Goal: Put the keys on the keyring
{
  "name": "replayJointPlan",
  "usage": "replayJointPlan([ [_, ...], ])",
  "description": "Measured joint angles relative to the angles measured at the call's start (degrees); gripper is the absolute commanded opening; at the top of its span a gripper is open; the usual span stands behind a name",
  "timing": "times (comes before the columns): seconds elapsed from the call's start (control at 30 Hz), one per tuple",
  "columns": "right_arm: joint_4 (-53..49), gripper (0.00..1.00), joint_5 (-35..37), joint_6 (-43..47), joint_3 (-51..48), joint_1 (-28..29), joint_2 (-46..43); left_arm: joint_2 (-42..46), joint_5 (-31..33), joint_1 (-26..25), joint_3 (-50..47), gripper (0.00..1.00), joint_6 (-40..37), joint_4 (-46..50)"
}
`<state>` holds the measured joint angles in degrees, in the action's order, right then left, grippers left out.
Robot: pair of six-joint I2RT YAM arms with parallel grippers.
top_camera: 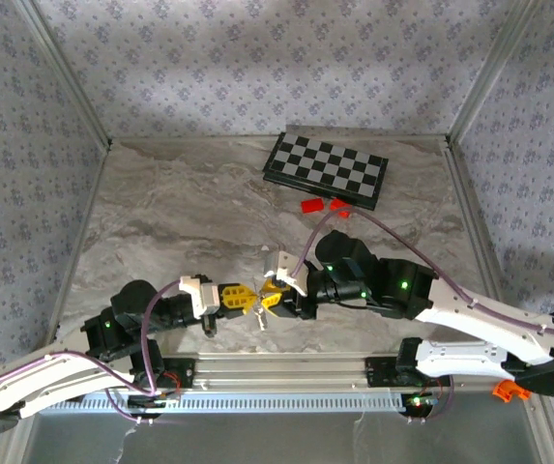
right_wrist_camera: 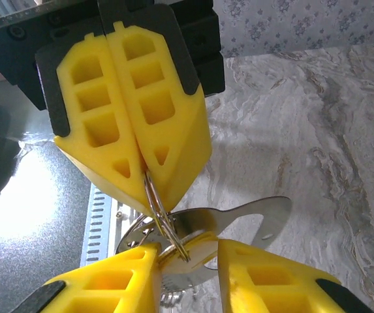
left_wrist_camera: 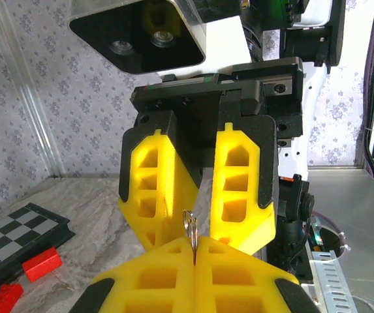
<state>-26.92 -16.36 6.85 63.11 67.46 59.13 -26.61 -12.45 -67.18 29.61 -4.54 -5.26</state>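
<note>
**Item: key-threading, mid-operation.**

- Left gripper (right_wrist_camera: 149, 173): jaws were found pressed together, with the keyring (right_wrist_camera: 155, 202) pinched by its upper edge. The ring was held in the air above the near edge of the table (top_camera: 180, 213), its lower loop left free.
- Right gripper (right_wrist_camera: 187, 261): it was set tip to tip against the left one. Its jaws were seen part-spread, with a silver key (right_wrist_camera: 252, 215) lying between them. Whether the key was clamped by its edges or merely flanked could not be told.
- Key and ring: the free loop of the ring was seen lying across the face of the key. Whether the wire had been passed through the key's hole could not be made out.
- Also noted: a chessboard (top_camera: 325, 169) and red blocks (top_camera: 310, 205) were at the far side, well apart from the work.

**Progress, as judged:** ring and key had been lifted and brought together. The threading itself was judged unfinished or unconfirmed. Working the key round the coil, and any further keys, was taken to be left.
</note>
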Motion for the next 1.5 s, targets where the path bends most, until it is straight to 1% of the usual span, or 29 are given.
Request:
replayJointPlan([
  [0.07, 0.3, 0.28, 0.0, 0.0, -0.1, 0.0, 0.0, 0.1, 0.0, 0.0, 0.0, 0.0, 0.1, -0.2],
  [0.3, 0.6, 0.05, 0.1, -0.5, -0.6, 0.0, 0.0, 0.8, -0.2, 0.0, -1.0, 0.0, 0.6, -1.2],
  [0.37, 0.6, 0.0, 0.1, -0.5, -0.7, 0.0, 0.1, 0.9, -0.2, 0.0, -1.1, 0.0, 0.8, -1.2],
  [1.07, 0.5, 0.0, 0.7, -0.4, -2.6, 0.3, 1.4, 2.1, 0.3, 0.0, -2.3, 0.0, 0.8, -1.2],
  [1.43, -0.5, 0.0, 1.1, 0.2, -2.6, 1.9, 1.4, 2.8, 2.5, 0.0, -2.8, 0.0, 0.7, -1.0],
  [1.5, -0.5, 0.05, 1.3, 0.2, -2.6, 1.9, 1.4, 2.9, 2.7, 0.0, -2.9, 0.0, 0.8, -1.0],
])
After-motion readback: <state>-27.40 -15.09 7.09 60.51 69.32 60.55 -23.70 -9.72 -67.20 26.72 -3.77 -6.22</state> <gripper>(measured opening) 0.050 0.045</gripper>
